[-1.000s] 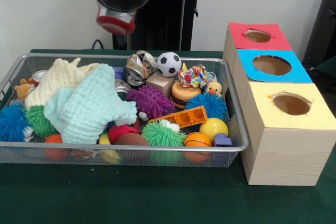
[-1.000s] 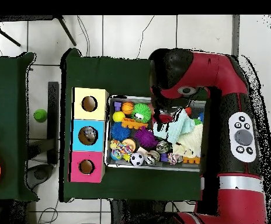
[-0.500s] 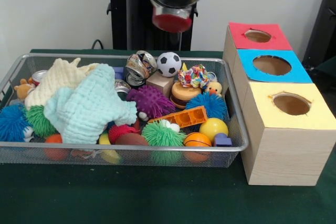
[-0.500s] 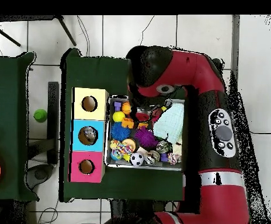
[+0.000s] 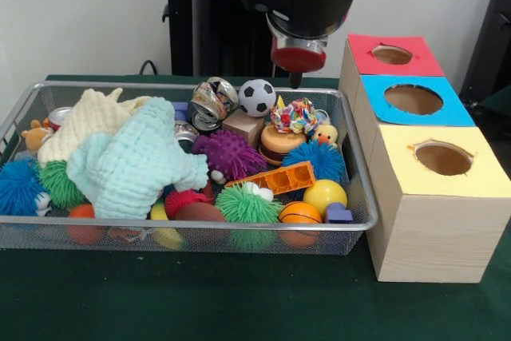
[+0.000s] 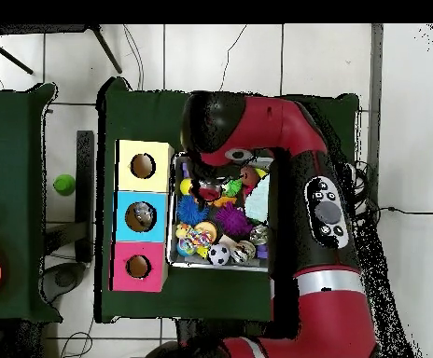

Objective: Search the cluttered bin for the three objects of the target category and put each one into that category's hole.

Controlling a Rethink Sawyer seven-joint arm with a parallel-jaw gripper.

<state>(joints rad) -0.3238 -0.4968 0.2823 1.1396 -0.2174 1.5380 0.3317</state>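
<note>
The bin (image 5: 200,227) is a wide silver mesh basket on the green table, packed with toys; it also shows in the overhead view (image 6: 173,216). The hole (image 5: 413,99) is the large round cutout in the blue-topped box to the bin's right; in the overhead view (image 6: 141,216) something greyish lies inside it. My gripper (image 5: 296,69) hangs above the bin's front right part, near the orange brick. In the overhead view the gripper (image 6: 208,191) is over the bin's end near the boxes. It holds nothing that I can see.
A red-topped box (image 5: 393,55) and a yellow-topped box (image 5: 443,157) flank the blue one. The bin holds a soccer ball (image 5: 257,97), a purple spiky ball (image 5: 230,154), a mint knitted cloth (image 5: 132,161), an orange brick (image 5: 275,177) and a yellow ball (image 5: 324,195).
The arm has swung across the bin toward the boxes, from the left of the front view to the right, and come a little lower. The toys have not moved.
</note>
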